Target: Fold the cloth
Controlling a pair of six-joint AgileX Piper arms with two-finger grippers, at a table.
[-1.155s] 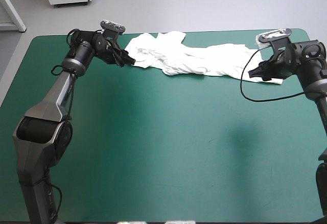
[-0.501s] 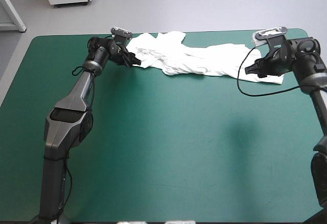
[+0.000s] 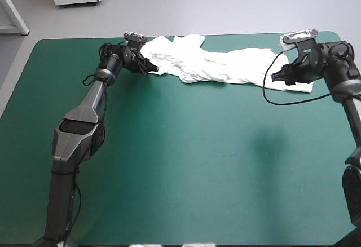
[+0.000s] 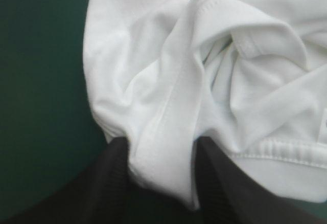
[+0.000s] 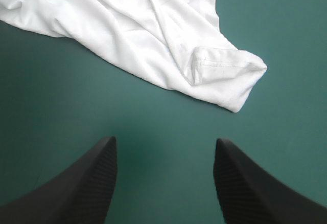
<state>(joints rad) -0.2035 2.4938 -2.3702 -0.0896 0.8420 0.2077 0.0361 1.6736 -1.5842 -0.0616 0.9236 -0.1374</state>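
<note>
The white T-shirt lies crumpled in a long band along the table's far edge. My left gripper is at the band's left end. In the left wrist view a hemmed fold of the T-shirt sits between the black fingers, and my left gripper stands partly open around it. My right gripper is at the band's right end. In the right wrist view my right gripper is open over bare cover, a short way before the folded-over corner of the T-shirt.
The teal-green cover stretches bare from the T-shirt to the near edge. The table's far edge runs just beyond the shirt, and its right edge is close to my right arm.
My left arm has reached forward and to the right, bringing its gripper onto the T-shirt's left end. My right gripper has shifted slightly left.
</note>
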